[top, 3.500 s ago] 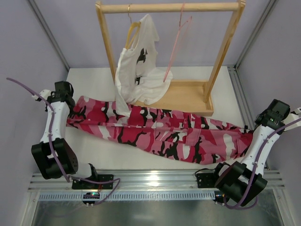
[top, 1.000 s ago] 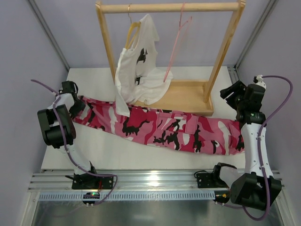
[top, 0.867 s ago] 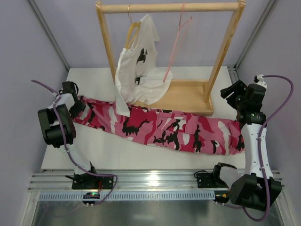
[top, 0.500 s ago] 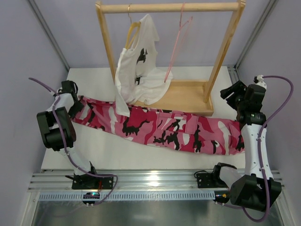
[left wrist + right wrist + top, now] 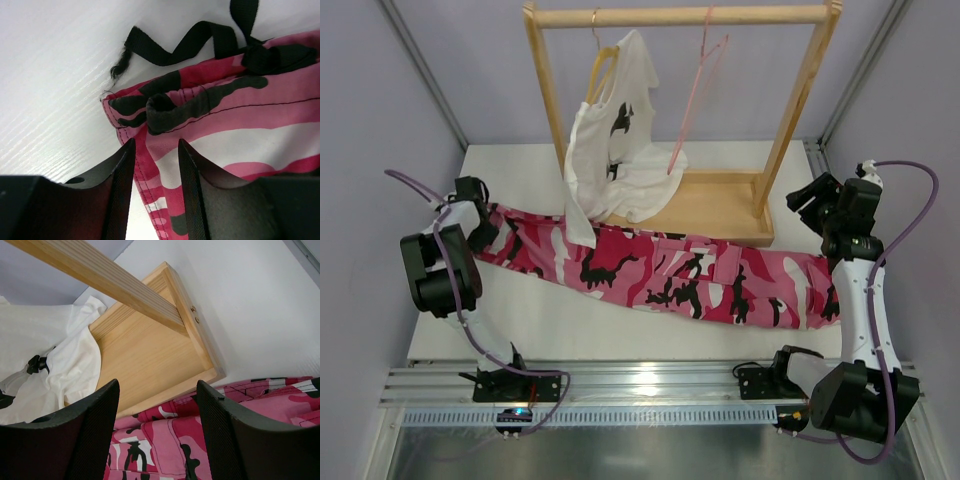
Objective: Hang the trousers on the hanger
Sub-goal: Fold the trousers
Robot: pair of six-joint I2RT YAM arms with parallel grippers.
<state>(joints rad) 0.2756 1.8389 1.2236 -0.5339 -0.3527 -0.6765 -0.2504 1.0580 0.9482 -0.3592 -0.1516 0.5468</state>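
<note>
At the left edge of the worktop (image 5: 510, 165) your left gripper (image 5: 155, 150) sits half-parted over the leg hem of the soft, limp trousers (image 5: 660, 275) stretched to the right edge, grip unclear, so take that stitched band while your right gripper (image 5: 157, 390) hangs spread, empty.

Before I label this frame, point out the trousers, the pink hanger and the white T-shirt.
trousers (image 5: 660, 280), top view, mid-leg cloth.
pink hanger (image 5: 694, 100), top view, sloping wire.
white T-shirt (image 5: 640, 185), top view, lower front.

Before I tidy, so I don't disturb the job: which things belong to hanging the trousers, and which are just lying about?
Job: trousers, pink wire hanger.
Lying about: white T-shirt, wooden hanger, wooden rack.
</note>
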